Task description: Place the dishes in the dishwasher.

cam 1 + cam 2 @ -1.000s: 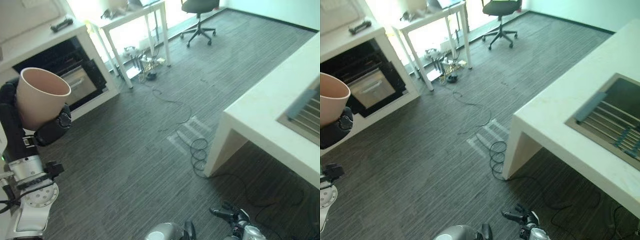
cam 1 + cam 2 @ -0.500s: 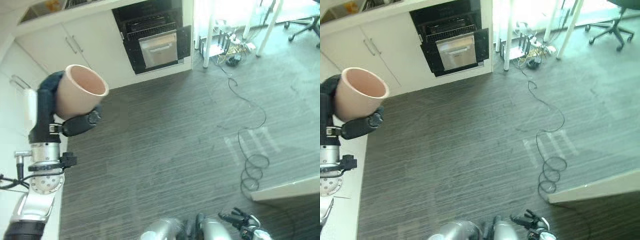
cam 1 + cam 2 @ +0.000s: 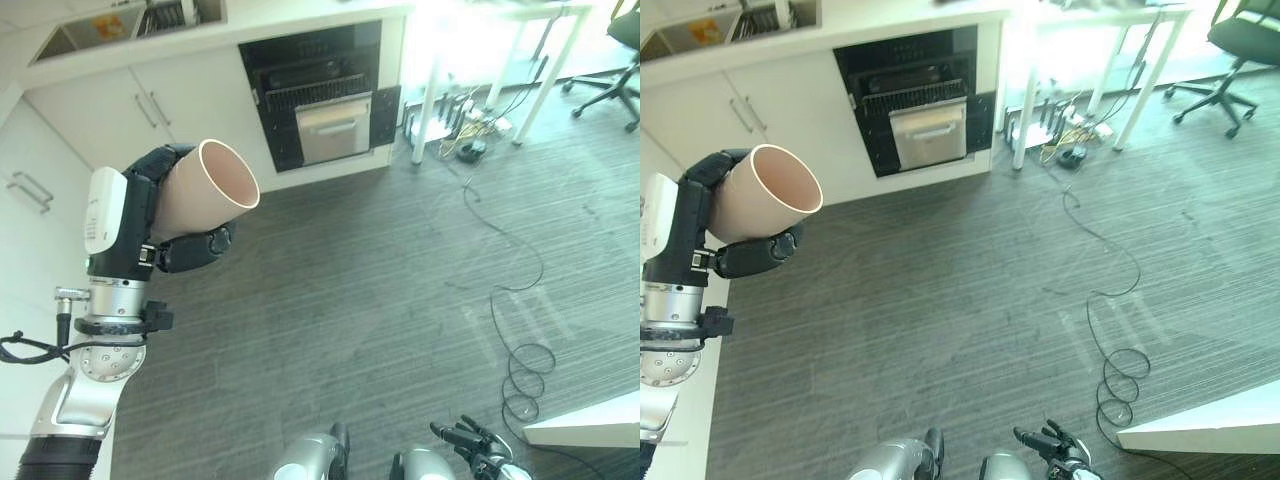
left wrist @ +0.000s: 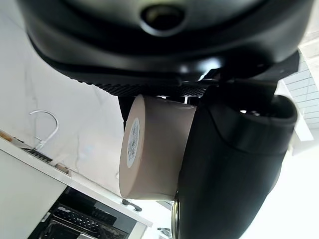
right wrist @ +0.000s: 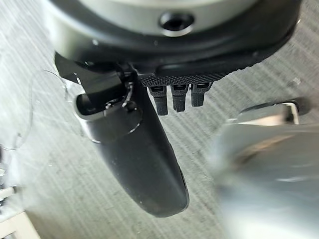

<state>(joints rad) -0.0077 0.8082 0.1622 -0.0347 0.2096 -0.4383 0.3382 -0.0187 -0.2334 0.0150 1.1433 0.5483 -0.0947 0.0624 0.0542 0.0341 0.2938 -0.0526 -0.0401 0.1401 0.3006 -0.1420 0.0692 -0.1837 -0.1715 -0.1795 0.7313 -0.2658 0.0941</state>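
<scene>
Left eye view takes in dark grey striped carpet flooring (image 3: pixel 330 300), then white kitchen cabinets with a countertop (image 3: pixel 150 90) running along the far side, with a black built-in appliance (image 3: pixel 320 90) whose door stands open set into them. Nearer, the left hand (image 3: pixel 165 235) grips a pale pink plastic cup (image 3: pixel 205 190), raised and tilted, mouth facing right. Low down, the right hand (image 3: pixel 465 440) hangs with fingers loosely extended, empty.

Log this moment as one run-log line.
left hand: holds pink cup aloft | right hand: low, idle, empty | dishwasher: open, far ahead
</scene>
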